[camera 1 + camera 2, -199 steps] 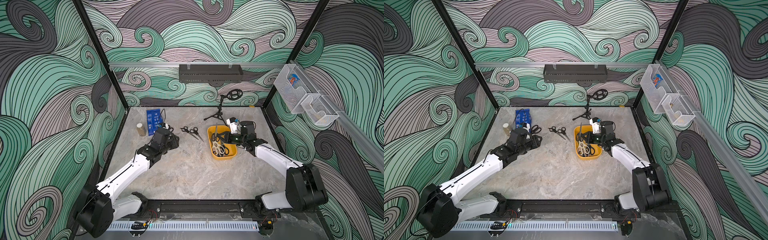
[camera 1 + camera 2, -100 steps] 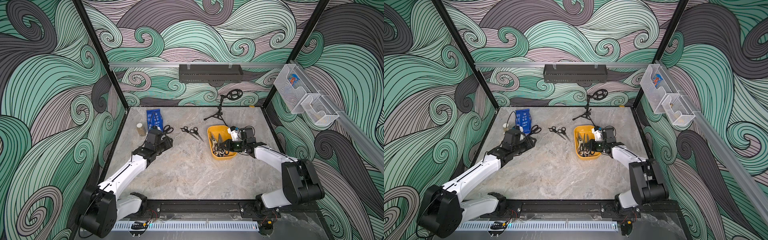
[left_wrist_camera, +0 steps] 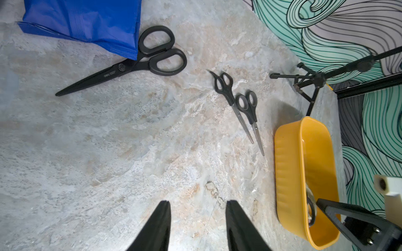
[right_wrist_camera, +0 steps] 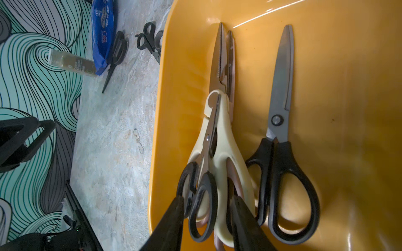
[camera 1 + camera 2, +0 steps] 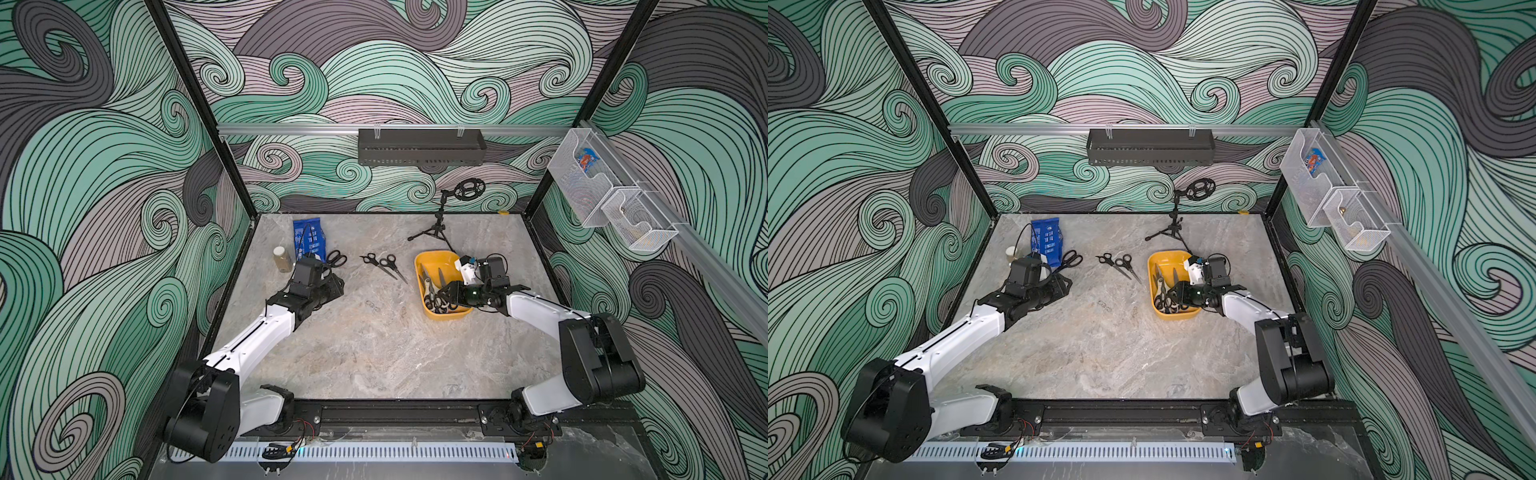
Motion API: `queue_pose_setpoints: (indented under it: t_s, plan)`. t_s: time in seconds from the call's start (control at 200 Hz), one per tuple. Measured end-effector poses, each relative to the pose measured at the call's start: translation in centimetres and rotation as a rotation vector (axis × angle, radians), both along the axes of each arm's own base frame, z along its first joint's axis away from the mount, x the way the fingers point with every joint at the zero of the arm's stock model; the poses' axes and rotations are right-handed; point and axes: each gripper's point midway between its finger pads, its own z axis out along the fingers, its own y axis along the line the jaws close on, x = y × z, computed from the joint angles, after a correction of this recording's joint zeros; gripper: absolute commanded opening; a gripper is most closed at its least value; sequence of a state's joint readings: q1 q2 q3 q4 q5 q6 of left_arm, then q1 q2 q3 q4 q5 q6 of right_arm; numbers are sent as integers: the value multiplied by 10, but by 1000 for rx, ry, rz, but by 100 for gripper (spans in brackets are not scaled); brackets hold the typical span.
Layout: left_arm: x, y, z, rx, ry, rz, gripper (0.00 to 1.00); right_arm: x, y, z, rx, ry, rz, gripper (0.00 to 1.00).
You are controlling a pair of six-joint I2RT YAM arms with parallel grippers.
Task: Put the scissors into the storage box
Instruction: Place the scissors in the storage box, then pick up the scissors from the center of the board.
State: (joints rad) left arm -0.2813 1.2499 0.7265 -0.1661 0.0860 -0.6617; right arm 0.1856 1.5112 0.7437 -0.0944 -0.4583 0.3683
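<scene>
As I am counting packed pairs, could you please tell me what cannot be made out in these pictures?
Pink-handled scissors: right wrist view, mostly buried under the cream-handled scissors.
Scissors count in the storage box: both top views, too small, handles partly behind the right hand.
Large black scissors: both top views, blades behind the left arm.

This is a robot-lab test cell, not a lived-in room. A marble-print worktop (image 5: 374, 353) is boxed in by black frame posts (image 5: 199, 104) and walls (image 5: 395, 62) papered with a green, grey and mauve swirl print. A white-and-black left arm (image 5: 257, 336) and right arm (image 5: 540, 311) are bolted to a black base rail (image 5: 395, 413) along the front edge, with bare red and black wires (image 5: 305, 427) and a slotted cable duct (image 5: 374, 451) below. Aluminium wall rails (image 5: 291, 129) carry a dark perforated tray (image 5: 419, 147) and white wire-mesh baskets (image 5: 582, 183).
</scene>
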Motion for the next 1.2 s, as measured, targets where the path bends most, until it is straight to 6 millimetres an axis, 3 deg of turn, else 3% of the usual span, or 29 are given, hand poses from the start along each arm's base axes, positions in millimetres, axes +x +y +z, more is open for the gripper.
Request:
queue_pose_setpoints:
  t_s: [0.2, 0.365, 0.5, 0.65, 0.881, 1.201]
  plan:
    - [30, 7, -1, 85, 7, -17, 43, 7, -9, 5, -62, -19, -29, 47]
    - [72, 6, 1, 152, 5, -49, 28, 17, -16, 35, -94, -108, -59, 47]
    - [107, 3, -18, 210, 60, -93, 23, 21, -17, 54, -91, -162, -70, 47]
    - [140, 0, -53, 266, 135, -126, 21, 21, -16, 56, -88, -162, -67, 47]
    - [152, 11, -91, 343, 223, -130, 22, 21, -15, 47, -94, -139, -64, 47]
    - [176, 32, -78, 355, 181, -81, 26, 29, -13, 36, -102, -107, -57, 47]
